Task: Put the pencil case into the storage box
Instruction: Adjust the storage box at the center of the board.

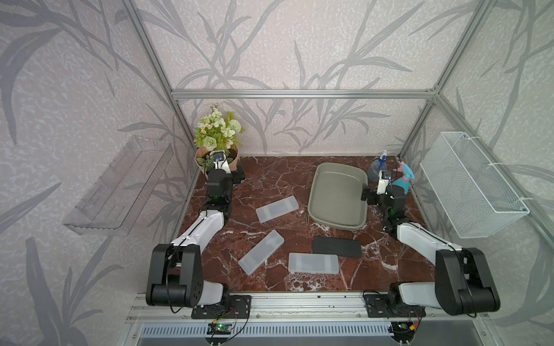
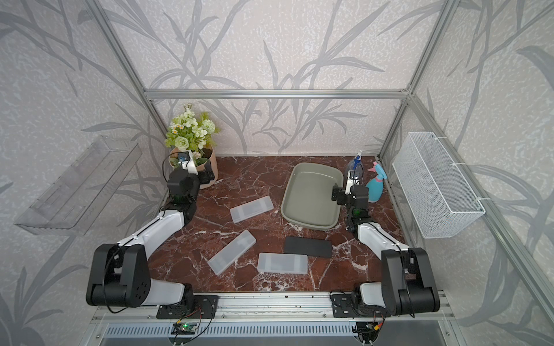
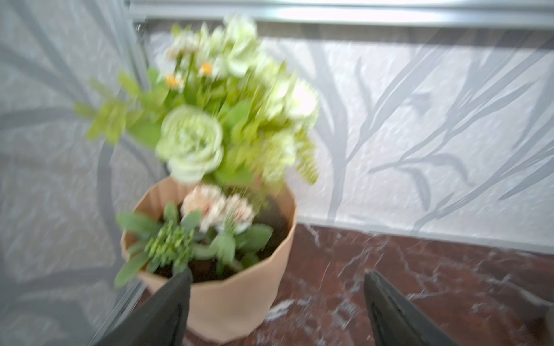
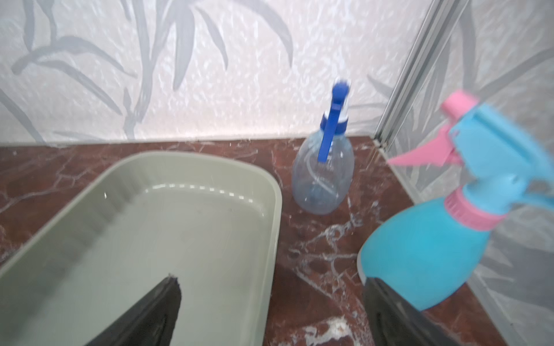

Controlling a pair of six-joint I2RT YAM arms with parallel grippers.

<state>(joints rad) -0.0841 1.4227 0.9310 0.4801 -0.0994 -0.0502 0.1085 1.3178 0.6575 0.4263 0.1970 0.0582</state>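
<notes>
Three translucent white pencil cases [image 1: 277, 208] [image 1: 261, 252] [image 1: 313, 263] and one black pencil case [image 1: 337, 247] lie flat on the marble table, seen in both top views. The grey-green storage box [image 1: 335, 194] [image 4: 150, 224] stands at the back right with nothing in it. My left gripper [image 1: 237, 176] [image 3: 277, 272] hovers open by the flower pot at the back left, nothing between its fingers. Open as well, my right gripper [image 1: 366, 194] [image 4: 271, 280] straddles the box's right rim, one finger over the inside, holding nothing.
A tan flower pot [image 3: 239, 293] fills the back left corner. A clear spray bottle [image 4: 322, 176] and a blue-and-pink one [image 4: 425, 251] stand right of the box. A white wire-mesh basket [image 1: 470, 191] hangs on the right wall, a clear tray [image 1: 120, 185] on the left.
</notes>
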